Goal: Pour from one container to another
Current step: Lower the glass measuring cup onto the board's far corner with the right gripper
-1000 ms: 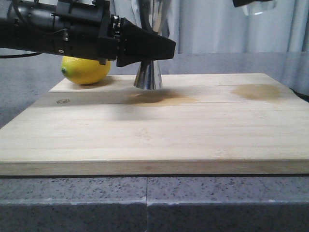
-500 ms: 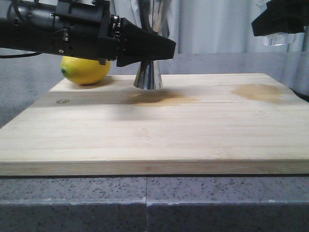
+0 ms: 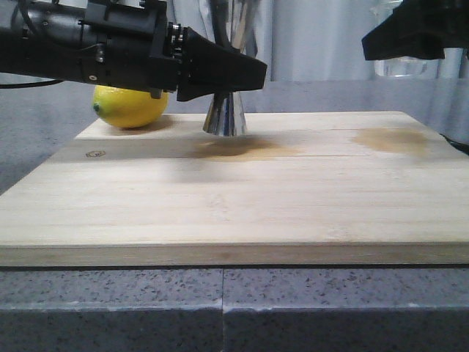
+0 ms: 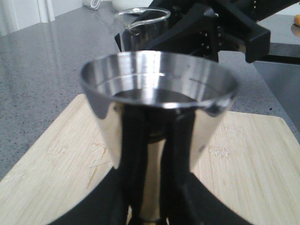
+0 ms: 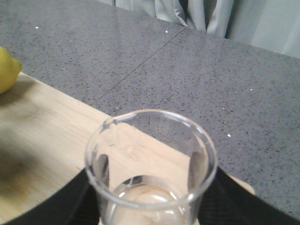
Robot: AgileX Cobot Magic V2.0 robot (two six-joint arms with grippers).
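Nearest, the wooden board (image 3: 234, 198) on the grey surface (image 3: 220, 308) is bare in front. Farther back, our left hand (image 3: 245, 73) pinches the jigger (image 3: 225, 117) at its waist, upright beside the lemon (image 3: 130, 106). Our right hand (image 3: 403, 40) clamps the beaker (image 3: 401, 67) aloft, well apart; lower it upright onto the right back of the board, then let go.

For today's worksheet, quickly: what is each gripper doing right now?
Left gripper: closed on the steel jigger.
Right gripper: closed on the glass beaker, held in the air.
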